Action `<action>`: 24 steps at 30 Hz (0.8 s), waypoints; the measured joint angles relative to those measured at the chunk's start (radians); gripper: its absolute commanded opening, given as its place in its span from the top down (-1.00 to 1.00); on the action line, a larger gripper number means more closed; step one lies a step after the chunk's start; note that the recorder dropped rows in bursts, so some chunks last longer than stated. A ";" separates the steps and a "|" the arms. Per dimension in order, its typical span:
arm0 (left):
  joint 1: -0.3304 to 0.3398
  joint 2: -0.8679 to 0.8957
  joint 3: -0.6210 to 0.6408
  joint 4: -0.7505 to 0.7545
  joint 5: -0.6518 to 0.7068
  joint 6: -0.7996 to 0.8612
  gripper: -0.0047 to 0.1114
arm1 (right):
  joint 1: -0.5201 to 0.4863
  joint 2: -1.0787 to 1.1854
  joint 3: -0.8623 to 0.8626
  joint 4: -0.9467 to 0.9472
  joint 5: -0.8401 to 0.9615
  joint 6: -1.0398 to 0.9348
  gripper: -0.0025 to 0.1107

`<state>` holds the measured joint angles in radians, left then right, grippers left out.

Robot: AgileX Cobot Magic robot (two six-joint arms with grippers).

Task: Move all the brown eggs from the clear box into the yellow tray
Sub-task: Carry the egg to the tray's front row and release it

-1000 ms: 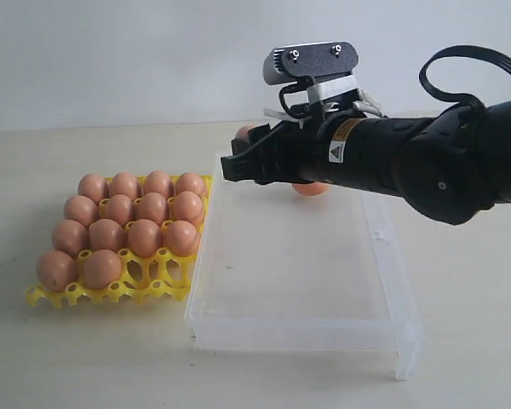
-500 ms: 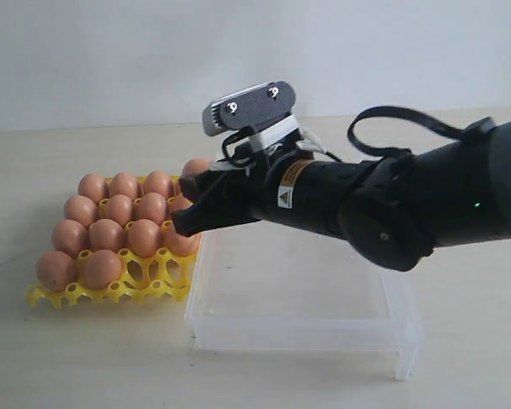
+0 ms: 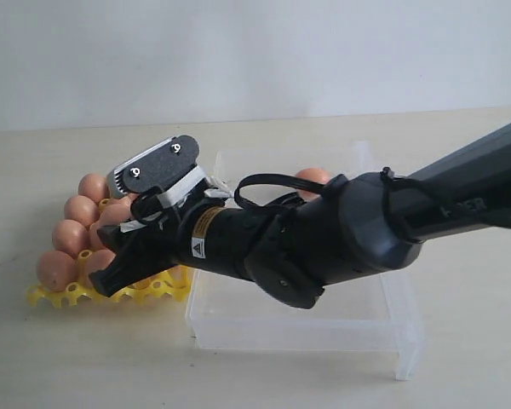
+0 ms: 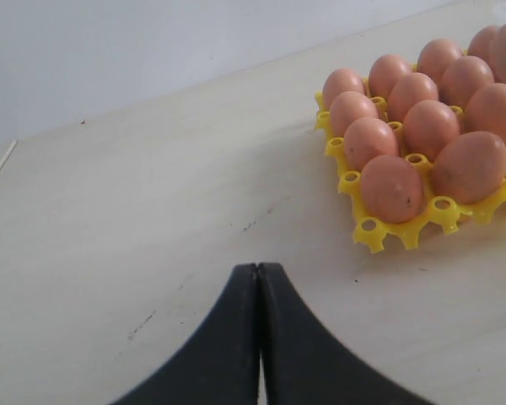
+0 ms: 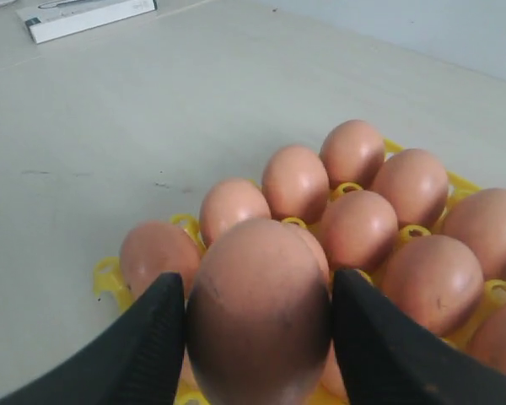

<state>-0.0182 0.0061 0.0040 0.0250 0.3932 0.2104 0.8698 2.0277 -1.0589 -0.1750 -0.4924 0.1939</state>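
Clear shallow plastic box (image 3: 392, 328): one orange-brown egg (image 3: 312, 178) lies near its far wall.
Yellow lattice egg tray (image 3: 51, 296): some front cups look free.
Right gripper (image 5: 257, 337): clamps carried egg (image 5: 257, 287) above tray. The step is placing; next, lower into a free cup and release.
Left gripper (image 4: 259, 329): closed, empty.

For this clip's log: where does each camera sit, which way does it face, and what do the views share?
Exterior: off the arms, raised, facing the wall across the table; sees the yellow tray, the clear box and the right arm reaching its right gripper over the tray.
Left wrist: low over bare table, facing the tray's corner; the shut left gripper shows.
Right wrist: above the tray, looking between its fingers at the held egg.
Shared: both wrist views show the tray's eggs.
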 measured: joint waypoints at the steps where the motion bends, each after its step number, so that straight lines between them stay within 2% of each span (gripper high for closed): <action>1: 0.000 0.000 0.000 0.000 0.000 0.000 0.92 | 0.001 0.012 -0.008 0.000 0.002 0.000 0.96; 7: 0.000 0.000 0.000 0.000 0.000 0.000 0.92 | 0.001 0.047 -0.027 0.000 0.037 -0.001 0.96; 9: 0.000 0.000 0.000 0.000 0.000 0.000 0.92 | 0.001 0.050 -0.027 0.000 0.044 0.001 0.87; 11: 0.000 0.000 0.000 0.000 0.000 0.000 0.92 | 0.001 0.050 -0.027 0.000 0.044 0.003 0.69; 12: 0.000 0.000 0.000 0.000 0.000 0.000 0.92 | 0.001 0.051 -0.027 0.000 0.044 0.003 0.54; 13: 0.000 0.000 0.000 0.000 0.000 0.000 0.92 | 0.001 0.052 -0.027 0.000 0.044 0.003 0.47; 14: 0.000 0.000 0.000 0.000 0.000 0.000 0.92 | 0.001 0.056 -0.028 0.000 0.044 0.003 0.28; 16: 0.000 0.000 0.000 0.000 0.000 0.000 0.92 | 0.001 0.066 -0.030 0.000 0.046 0.003 0.08; 19: 0.000 0.000 0.000 0.000 0.000 0.000 0.92 | 0.001 0.068 -0.030 0.002 0.048 0.003 -0.02; 24: 0.000 0.000 0.000 0.000 0.000 0.000 0.92 | 0.001 0.068 -0.030 0.023 0.048 0.003 -0.02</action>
<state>-0.0182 0.0061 0.0040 0.0250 0.3932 0.2104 0.8705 2.0955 -1.0884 -0.1521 -0.4449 0.1965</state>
